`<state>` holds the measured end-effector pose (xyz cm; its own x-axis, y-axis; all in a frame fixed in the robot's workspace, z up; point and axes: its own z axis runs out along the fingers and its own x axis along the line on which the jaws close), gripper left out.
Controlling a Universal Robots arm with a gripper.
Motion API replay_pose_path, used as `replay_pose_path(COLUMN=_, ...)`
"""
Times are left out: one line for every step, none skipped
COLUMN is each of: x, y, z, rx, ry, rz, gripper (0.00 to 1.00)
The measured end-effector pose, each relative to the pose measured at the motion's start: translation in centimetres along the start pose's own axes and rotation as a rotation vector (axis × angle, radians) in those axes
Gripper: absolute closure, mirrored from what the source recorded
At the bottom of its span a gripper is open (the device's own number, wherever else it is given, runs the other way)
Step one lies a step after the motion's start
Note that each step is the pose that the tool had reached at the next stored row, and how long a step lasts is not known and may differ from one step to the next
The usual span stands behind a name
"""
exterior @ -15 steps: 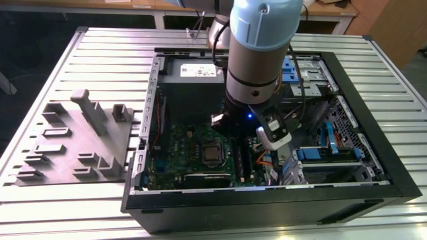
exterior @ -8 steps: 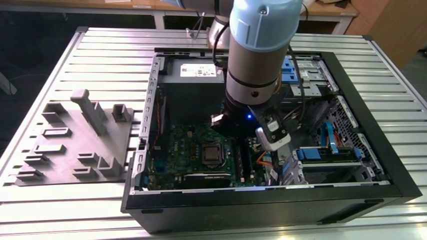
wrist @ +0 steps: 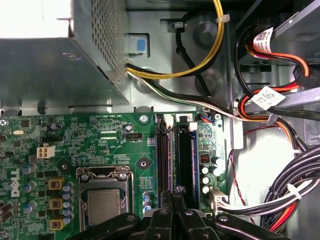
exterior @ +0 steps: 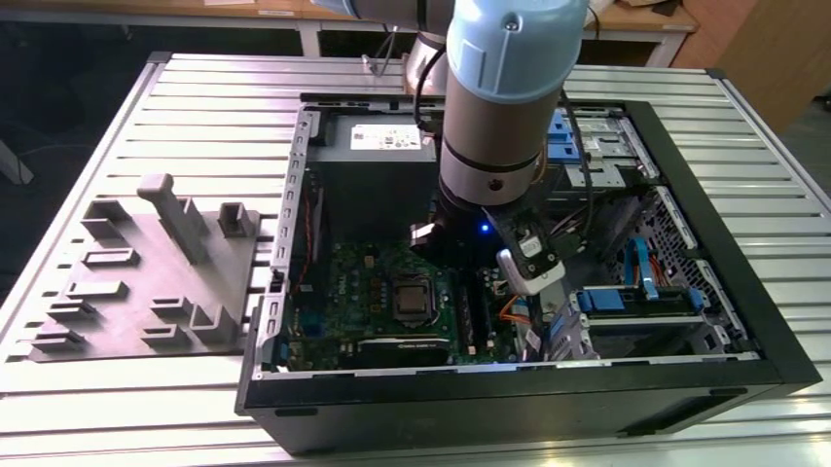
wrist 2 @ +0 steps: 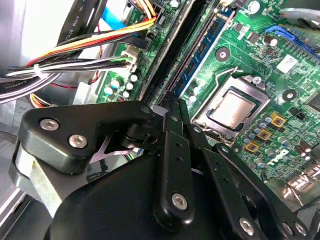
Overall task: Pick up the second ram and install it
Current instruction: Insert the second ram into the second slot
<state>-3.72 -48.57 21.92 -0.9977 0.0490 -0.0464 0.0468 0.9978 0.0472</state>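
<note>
In both wrist views my gripper is shut, its black fingertips pressed together low over the long black memory slots. A thin blue-edged strip stands on edge along the slot nearest the cable bundle, and it looks like the second ram seated there. I cannot tell whether the fingertips touch it or hold anything. In the exterior view the arm reaches down into the open computer case over the motherboard.
The processor socket lies beside the slots. Bundles of coloured cables crowd the other side. The metal power supply box sits beyond the board. A grey moulded parts tray lies on the slatted table at the exterior view's left.
</note>
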Motion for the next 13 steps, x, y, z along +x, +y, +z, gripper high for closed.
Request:
replay_pose_path(x=0.00, y=0.00, z=0.00, rx=-0.0011, ry=0.0001, rz=0.000, gripper=0.88)
replay_pose_path(x=0.01, y=-0.01, z=-0.01, rx=-0.0051, ry=0.0001, rz=0.000, gripper=0.88)
replay_pose_path(x=0.01, y=-0.01, z=-0.01, rx=-0.0108, ry=0.0004, rz=0.001, gripper=0.88)
replay_pose_path(x=0.01, y=-0.01, z=-0.01, rx=-0.0150, ry=0.0005, rz=0.001, gripper=0.88)
replay_pose_path(x=0.01, y=0.00, z=0.00, rx=-0.0177, ry=0.0006, rz=0.001, gripper=0.88)
replay_pose_path(x=0.01, y=0.00, z=0.00, rx=-0.0197, ry=0.0006, rz=0.001, gripper=0.88)
replay_pose_path(x=0.01, y=-0.01, z=0.01, rx=-0.0225, ry=0.0007, rz=0.001, gripper=0.88)
replay_pose_path(x=0.01, y=0.00, z=0.01, rx=-0.0256, ry=0.0008, rz=0.001, gripper=0.88)
replay_pose_path(x=0.01, y=0.00, z=0.03, rx=-0.0261, ry=0.0008, rz=0.001, gripper=0.88)
replay_pose_path(x=0.01, y=0.00, z=0.07, rx=-0.0264, ry=0.0008, rz=0.001, gripper=0.88)
replay_pose_path(x=0.01, y=-0.01, z=0.11, rx=-0.0264, ry=0.0008, rz=0.001, gripper=0.88)
replay_pose_path(x=0.02, y=-0.01, z=0.17, rx=-0.0266, ry=0.0007, rz=0.001, gripper=0.88)
replay_pose_path(x=0.02, y=-0.01, z=0.22, rx=-0.0266, ry=0.0007, rz=0.001, gripper=0.88)
